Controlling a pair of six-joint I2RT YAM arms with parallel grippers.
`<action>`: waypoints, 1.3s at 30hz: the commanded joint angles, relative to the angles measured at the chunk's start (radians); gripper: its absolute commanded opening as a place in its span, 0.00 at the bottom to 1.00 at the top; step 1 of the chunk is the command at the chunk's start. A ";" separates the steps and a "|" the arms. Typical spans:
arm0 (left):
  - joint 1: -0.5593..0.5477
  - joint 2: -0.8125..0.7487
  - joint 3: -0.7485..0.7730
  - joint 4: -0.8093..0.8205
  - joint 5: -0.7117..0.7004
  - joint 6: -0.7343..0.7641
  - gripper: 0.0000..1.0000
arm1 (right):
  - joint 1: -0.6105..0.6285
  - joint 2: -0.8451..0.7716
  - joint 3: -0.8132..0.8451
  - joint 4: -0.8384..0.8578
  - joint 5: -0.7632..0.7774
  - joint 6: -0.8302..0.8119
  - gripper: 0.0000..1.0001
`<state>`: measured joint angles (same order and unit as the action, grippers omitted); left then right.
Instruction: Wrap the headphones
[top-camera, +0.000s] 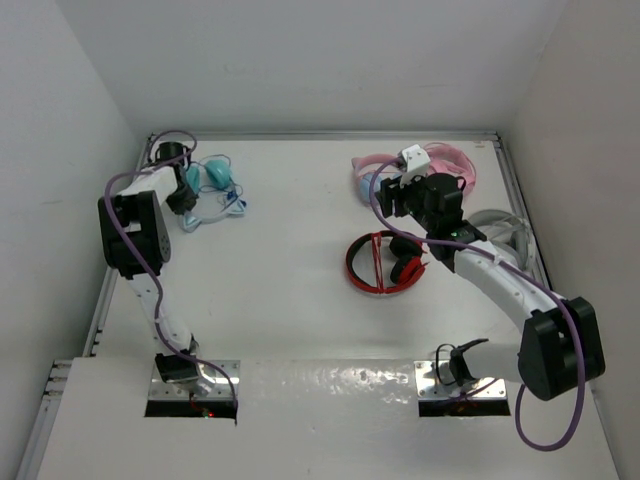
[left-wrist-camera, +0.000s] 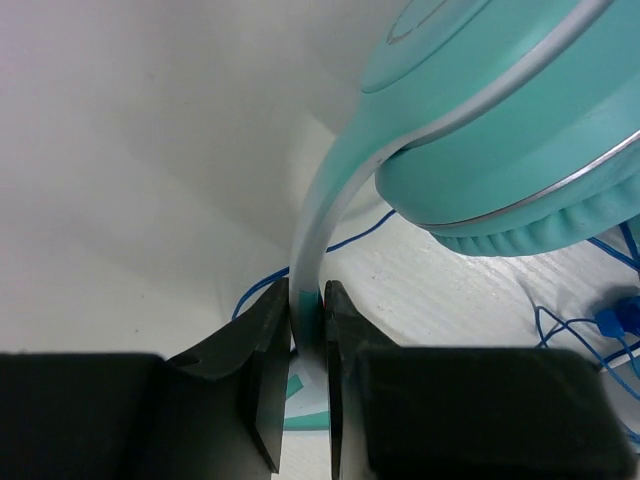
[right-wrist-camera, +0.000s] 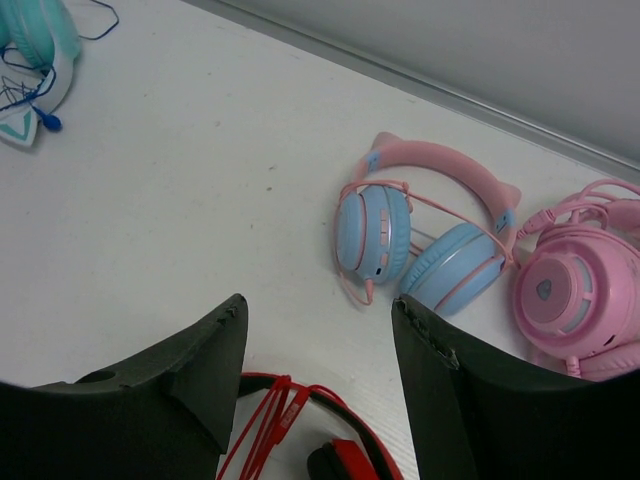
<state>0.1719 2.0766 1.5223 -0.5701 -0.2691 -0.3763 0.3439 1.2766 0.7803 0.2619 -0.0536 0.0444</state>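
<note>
The left gripper (left-wrist-camera: 307, 335) is pinching the pale headband (left-wrist-camera: 322, 205) of the teal headphones (top-camera: 212, 180), its jaws drawn narrow with the band sitting between them. The headphones are lying at the far left of the worktop (top-camera: 300, 215), close to the back corner, with one ear cup filling the upper right of the left wrist view. The thin blue cable (left-wrist-camera: 360, 232) is trailing loose on the worktop behind the band and to the right under the cup, with its plug lying among the loops, so no winding seems to be done yet.

The right gripper (right-wrist-camera: 318, 305) is hanging wide and holding nothing over the right half, above a red pair (top-camera: 385, 262), with a pink-and-blue pair (right-wrist-camera: 420, 240) and an all-pink pair (right-wrist-camera: 575, 300) lying beyond it, well apart from the teal set.

Judging by this, the step in hand is securing the headphones before wrapping. The next move is probably calling for the right arm to be staying over the right side and closing there, while the left gripper is handling the teal headphones by itself and then letting go.
</note>
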 joint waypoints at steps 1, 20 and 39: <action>-0.006 -0.033 0.047 0.065 -0.021 0.088 0.00 | 0.006 -0.011 0.040 0.040 -0.003 -0.021 0.60; -0.275 -0.191 0.532 0.156 0.335 1.157 0.00 | 0.050 0.101 0.341 0.109 -0.167 0.107 0.63; -0.413 -0.194 0.782 -0.186 0.636 1.162 0.00 | 0.073 0.365 0.749 0.151 -0.414 0.224 0.75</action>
<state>-0.2077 1.9369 2.2608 -0.7330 0.3058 0.7567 0.4038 1.5955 1.4414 0.3805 -0.4007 0.2558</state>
